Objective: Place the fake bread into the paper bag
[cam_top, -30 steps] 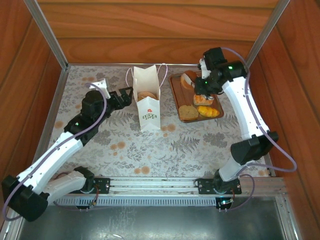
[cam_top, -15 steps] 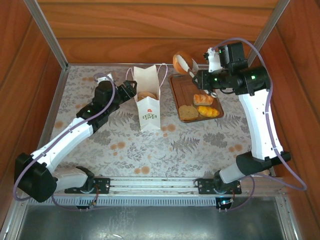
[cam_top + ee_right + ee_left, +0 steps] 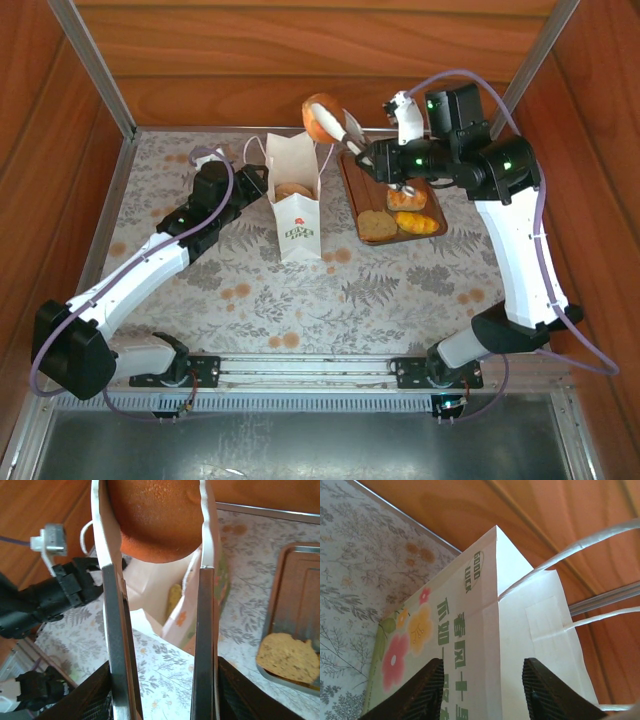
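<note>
— Right gripper (image 3: 332,122): what's it got?
— Both fingers pressed on a pair of tongs gripping a round bun (image 3: 320,113), held in the air over the back rim of the paper bag (image 3: 298,225). Bag upright, mouth open, one pastry (image 3: 294,190) inside.
— Left gripper (image 3: 255,180)?
— Fingers closing, the bag's left corner edge between them. Contact unclear. A brown slice (image 3: 378,225) and two orange pieces (image 3: 415,222) sit on the tray (image 3: 360,178).
</note>
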